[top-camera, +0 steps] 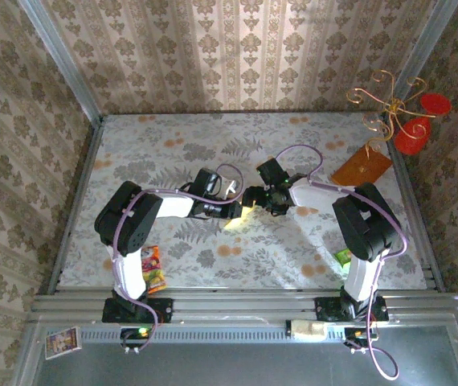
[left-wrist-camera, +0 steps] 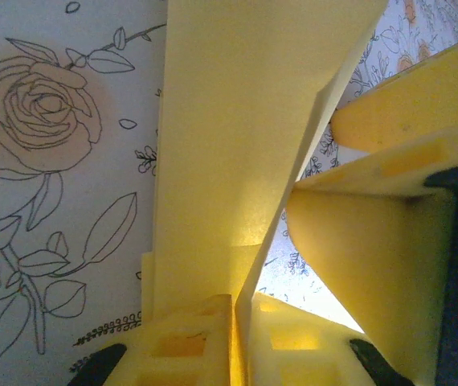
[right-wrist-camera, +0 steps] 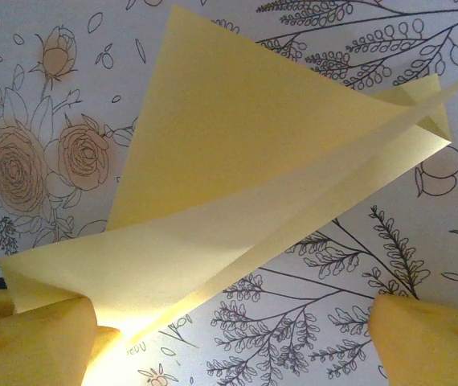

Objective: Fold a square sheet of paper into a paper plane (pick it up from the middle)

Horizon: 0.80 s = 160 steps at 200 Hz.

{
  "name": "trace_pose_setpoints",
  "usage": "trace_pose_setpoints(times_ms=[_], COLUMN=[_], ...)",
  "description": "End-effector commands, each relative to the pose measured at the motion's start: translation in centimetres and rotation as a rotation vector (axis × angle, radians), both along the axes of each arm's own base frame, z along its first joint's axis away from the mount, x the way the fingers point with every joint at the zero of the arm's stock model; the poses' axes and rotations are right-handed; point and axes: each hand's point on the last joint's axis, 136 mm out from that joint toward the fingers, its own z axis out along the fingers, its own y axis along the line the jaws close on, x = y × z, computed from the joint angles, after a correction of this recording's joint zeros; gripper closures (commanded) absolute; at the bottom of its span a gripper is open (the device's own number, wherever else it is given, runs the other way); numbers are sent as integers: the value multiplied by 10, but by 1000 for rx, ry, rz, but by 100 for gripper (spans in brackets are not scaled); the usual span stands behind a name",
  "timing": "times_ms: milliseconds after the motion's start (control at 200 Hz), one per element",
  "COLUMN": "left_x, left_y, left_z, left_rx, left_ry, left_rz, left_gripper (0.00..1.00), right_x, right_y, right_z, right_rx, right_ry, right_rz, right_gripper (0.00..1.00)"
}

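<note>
The yellow paper is folded into a pointed, layered paper plane (right-wrist-camera: 237,153) whose flaps spread apart above the flowered tablecloth. In the top view it is a small yellow patch (top-camera: 243,215) between the two wrists at mid-table. My left gripper (left-wrist-camera: 241,304) is shut on the plane's folded edge (left-wrist-camera: 229,145), and the paper runs up and away from the fingers. My right gripper (right-wrist-camera: 229,346) stands wide open. Its left finger (right-wrist-camera: 28,342) sits beside the plane's lower corner and its right finger (right-wrist-camera: 430,338) is well apart from the paper. Those yellow fingers (left-wrist-camera: 374,241) also appear close on the right in the left wrist view.
An orange-brown board (top-camera: 361,167) lies at the back right beside a gold wire stand with red discs (top-camera: 410,121). A colourful packet (top-camera: 154,269) lies by the left arm's base and a small green packet (top-camera: 344,257) by the right arm's base. Patterned walls enclose the table.
</note>
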Motion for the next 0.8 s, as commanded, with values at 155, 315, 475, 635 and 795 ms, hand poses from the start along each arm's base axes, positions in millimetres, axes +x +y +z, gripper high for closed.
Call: trace_pose_setpoints(times_ms=[155, 315, 475, 635, 795], left_x=[-9, -9, -9, -7, -12], left_y=[1, 1, 8, 20, 28], left_z=[-8, -2, 8, 13, 9], left_rx=[0, -9, 2, 31, 53], left_ry=[66, 63, 36, 15, 30], left_rz=[-20, -20, 2, 26, 24], left_gripper=[86, 82, 75, 71, 71], right_x=[-4, -7, -8, -8, -6], right_y=[-23, -26, -27, -26, -24], right_z=[-30, -42, -44, -41, -40], right_rx=[-159, -198, -202, -193, -183], right_ry=[92, 135, 139, 130, 123], right_rz=[-45, -47, -44, -35, -28], right_gripper=[11, 14, 14, 14, 14])
